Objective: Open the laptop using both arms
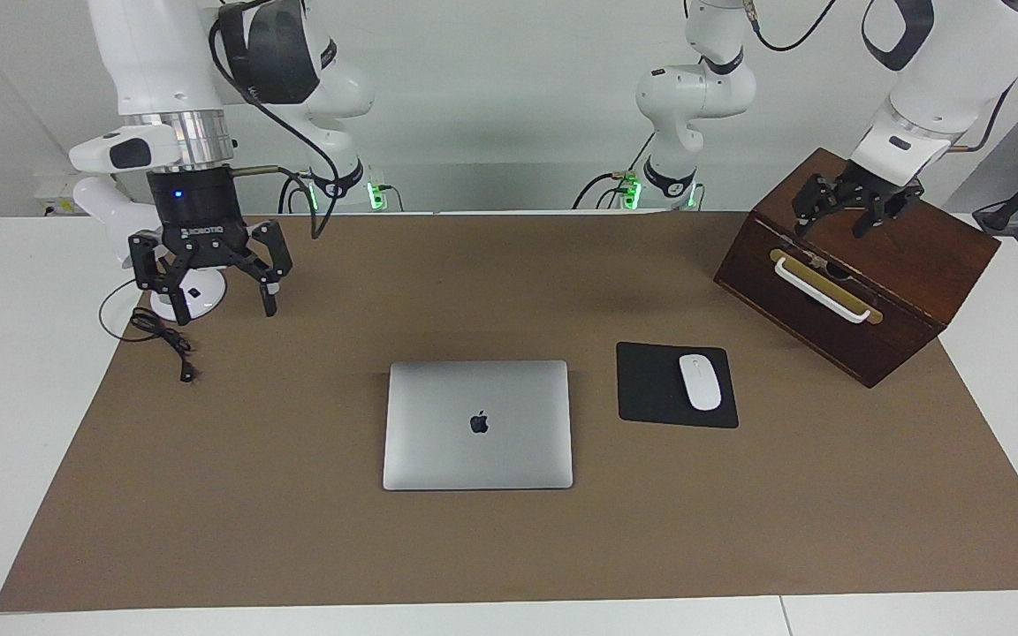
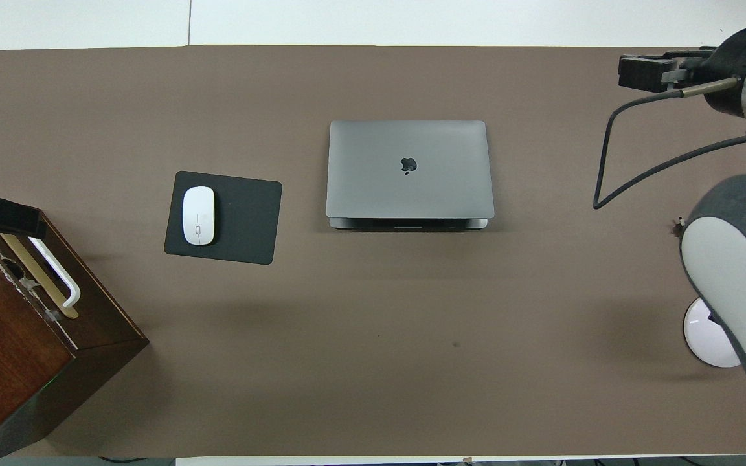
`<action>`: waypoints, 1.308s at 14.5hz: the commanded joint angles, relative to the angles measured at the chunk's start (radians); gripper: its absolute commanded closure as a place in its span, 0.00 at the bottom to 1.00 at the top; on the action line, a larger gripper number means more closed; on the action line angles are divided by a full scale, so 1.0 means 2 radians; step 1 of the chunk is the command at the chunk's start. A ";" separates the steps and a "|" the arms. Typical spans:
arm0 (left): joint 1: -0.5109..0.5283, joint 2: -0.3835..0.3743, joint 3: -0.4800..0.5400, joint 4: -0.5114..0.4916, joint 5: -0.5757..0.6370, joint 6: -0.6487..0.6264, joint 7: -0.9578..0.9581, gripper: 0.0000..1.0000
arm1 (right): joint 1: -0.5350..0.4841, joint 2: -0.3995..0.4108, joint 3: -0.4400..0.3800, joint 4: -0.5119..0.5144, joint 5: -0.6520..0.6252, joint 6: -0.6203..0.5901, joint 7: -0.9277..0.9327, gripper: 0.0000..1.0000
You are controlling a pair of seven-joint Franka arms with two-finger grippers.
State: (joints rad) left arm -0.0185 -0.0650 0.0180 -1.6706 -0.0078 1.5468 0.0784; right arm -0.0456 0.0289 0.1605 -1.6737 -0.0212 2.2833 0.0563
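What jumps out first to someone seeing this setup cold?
The closed silver laptop lying flat mid-mat, logo up, untouched. Beside it, toward the left arm's end, a white mouse sits on a black mouse pad. The left hand hangs open over the dark wooden box; the right hand hangs open over the mat's corner at its own end.

The laptop (image 2: 410,169) lies shut and flat on the brown mat (image 2: 373,362), logo up. Beside it, toward the left arm's end, a white mouse (image 2: 198,215) rests on a black mouse pad (image 2: 243,217). A dark wooden box (image 2: 17,343) with a white handle (image 2: 56,272) stands at that end, nearer the robots.
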 commanded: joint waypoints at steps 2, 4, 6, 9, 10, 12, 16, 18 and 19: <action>0.003 -0.010 -0.004 -0.017 0.011 0.035 -0.018 1.00 | -0.003 -0.004 0.006 -0.014 0.003 0.010 0.047 0.00; 0.004 -0.009 -0.004 -0.017 0.011 0.044 -0.022 1.00 | -0.004 -0.005 0.014 -0.018 0.028 0.015 0.068 0.00; 0.004 -0.007 -0.004 -0.015 0.010 0.060 -0.028 1.00 | -0.003 -0.008 0.017 -0.031 0.071 0.030 0.085 0.00; 0.002 -0.004 -0.004 -0.016 0.005 0.102 -0.026 1.00 | -0.003 -0.034 0.039 -0.095 0.076 0.094 0.156 0.00; 0.002 -0.004 -0.004 -0.016 0.003 0.109 -0.025 1.00 | -0.003 -0.043 0.049 -0.118 0.077 0.119 0.179 0.00; -0.002 -0.003 -0.004 -0.021 -0.001 0.140 -0.024 1.00 | -0.003 -0.057 0.077 -0.162 0.078 0.182 0.242 0.00; -0.016 -0.036 -0.007 -0.113 -0.018 0.217 -0.019 1.00 | -0.002 -0.067 0.139 -0.178 0.077 0.232 0.400 0.00; -0.047 -0.075 -0.007 -0.203 -0.026 0.298 -0.018 1.00 | -0.002 -0.067 0.141 -0.192 0.077 0.259 0.417 0.00; -0.064 -0.098 -0.007 -0.252 -0.026 0.343 -0.022 1.00 | -0.002 -0.066 0.143 -0.207 0.077 0.282 0.424 0.00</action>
State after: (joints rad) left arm -0.0793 -0.1229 -0.0047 -1.9424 -0.0460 2.0737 0.0413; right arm -0.0408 -0.0836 0.4469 -2.0173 0.1120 2.7675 0.8770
